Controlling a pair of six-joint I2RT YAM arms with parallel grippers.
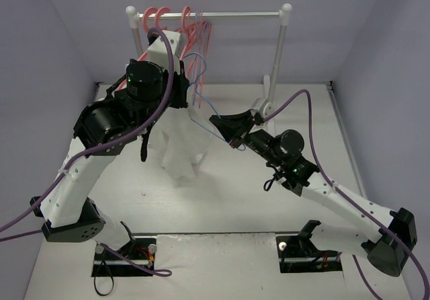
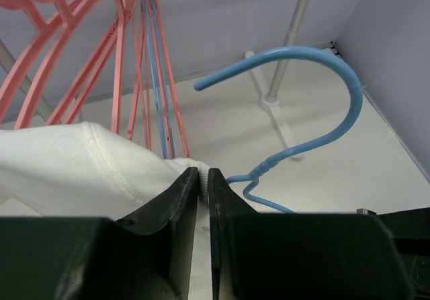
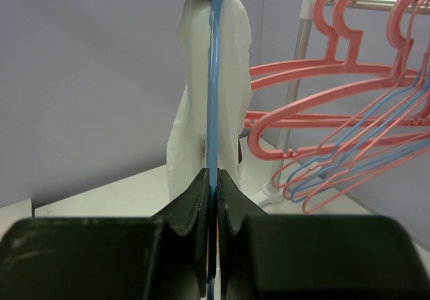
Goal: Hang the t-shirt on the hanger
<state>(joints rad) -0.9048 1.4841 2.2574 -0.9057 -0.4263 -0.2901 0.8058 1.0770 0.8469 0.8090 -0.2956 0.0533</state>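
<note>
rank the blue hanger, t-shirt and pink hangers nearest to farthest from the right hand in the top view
1. blue hanger: clamped in the right hand.
2. t-shirt: just to its left, held by the left hand.
3. pink hangers: on the rail, far back.

Soft matt white cloth t-shirt; thin glossy blue hanger.

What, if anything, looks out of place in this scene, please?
The white t-shirt hangs bunched in a crumpled column below the left gripper, rather than spread across the thin light-blue hanger gripped by the right gripper.
</note>
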